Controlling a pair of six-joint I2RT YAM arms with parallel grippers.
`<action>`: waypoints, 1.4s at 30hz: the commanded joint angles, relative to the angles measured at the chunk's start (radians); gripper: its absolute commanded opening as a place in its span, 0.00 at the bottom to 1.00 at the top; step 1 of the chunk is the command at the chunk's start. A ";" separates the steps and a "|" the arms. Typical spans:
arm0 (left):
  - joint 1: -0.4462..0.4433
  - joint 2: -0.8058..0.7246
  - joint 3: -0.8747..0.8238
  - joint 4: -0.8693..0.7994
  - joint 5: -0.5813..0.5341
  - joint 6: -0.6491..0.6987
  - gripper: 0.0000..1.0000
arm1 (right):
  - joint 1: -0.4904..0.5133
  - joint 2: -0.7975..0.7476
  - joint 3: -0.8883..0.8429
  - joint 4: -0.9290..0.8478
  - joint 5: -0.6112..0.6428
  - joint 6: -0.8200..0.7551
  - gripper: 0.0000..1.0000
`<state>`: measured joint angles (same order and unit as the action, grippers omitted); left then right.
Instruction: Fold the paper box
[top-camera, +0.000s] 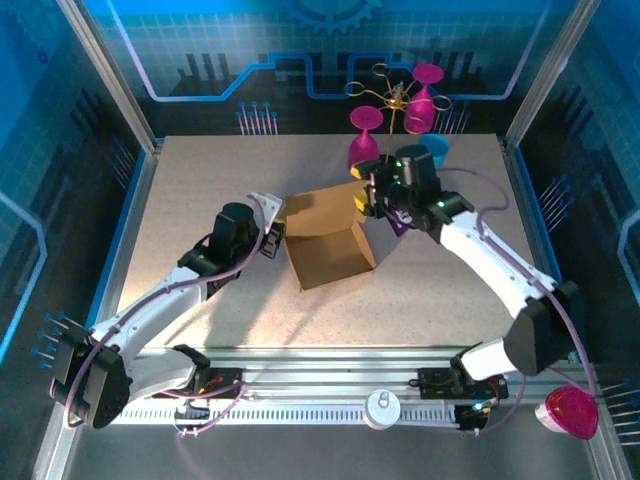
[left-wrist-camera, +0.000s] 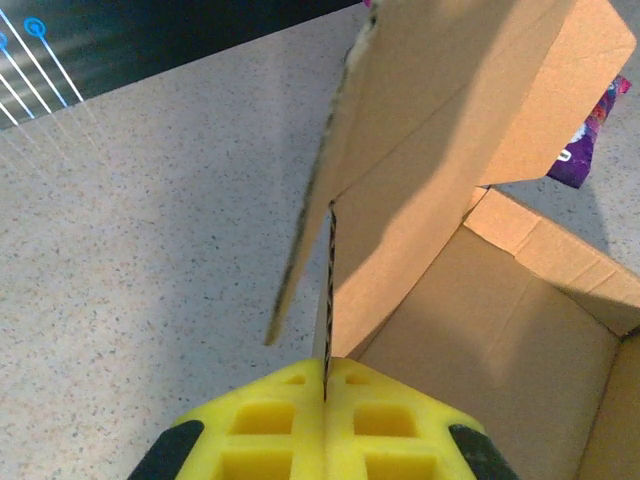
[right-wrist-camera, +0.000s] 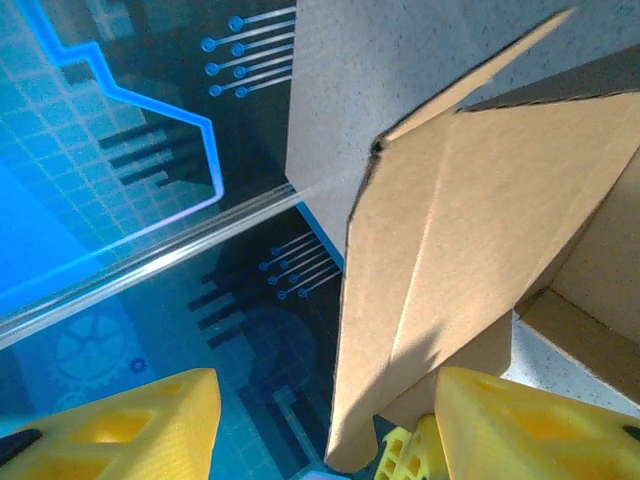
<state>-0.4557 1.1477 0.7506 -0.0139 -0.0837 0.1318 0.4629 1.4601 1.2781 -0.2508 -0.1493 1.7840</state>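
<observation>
One paper box (top-camera: 325, 240) near the middle of the speckled table (top-camera: 200, 180), set between two arms; brown card, open-topped, walls half raised, flaps standing

Two grippers on it. Left gripper (left-wrist-camera: 325, 385) clamped tight, yellow pads pressed together on the thin edge of an upright flap at the box's left wall, with a single sheet of card between them. Right gripper (right-wrist-camera: 330, 430) spread wide, one yellow finger (right-wrist-camera: 130, 425) well off to one side, the other (right-wrist-camera: 530, 420) just beside a loose flap poking between the two; contact with the card impossible to tell

Left arm (top-camera: 170, 290) stretched low from its base at the near edge, reaching up and inward to the box's left side. Right arm (top-camera: 490, 260) bent at the elbow near the right corner, forearm angled back and inward, wrist over the box's far right corner

One purple packet (left-wrist-camera: 585, 140) flat on the table just beside the box's right side. Two magenta goblets (top-camera: 363, 135) and one blue cup (top-camera: 437, 150) at the far edge, close by a gold wire stand (top-camera: 390, 95), all apart from the box. One magenta object (top-camera: 570, 412) beyond the table's near right corner
</observation>
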 joint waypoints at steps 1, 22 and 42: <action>-0.008 0.009 -0.006 0.058 -0.020 0.050 0.00 | 0.038 0.074 0.086 -0.055 0.011 0.032 0.58; -0.006 -0.148 -0.011 0.019 0.226 -0.418 0.54 | 0.038 0.152 0.064 -0.002 0.040 0.091 0.00; 0.353 0.099 0.244 -0.235 0.492 -1.677 0.49 | 0.046 0.149 0.016 0.049 0.009 0.097 0.00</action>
<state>-0.1112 1.1763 0.9283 -0.2321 0.3023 -1.3834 0.5037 1.6215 1.3117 -0.2291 -0.1383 1.8633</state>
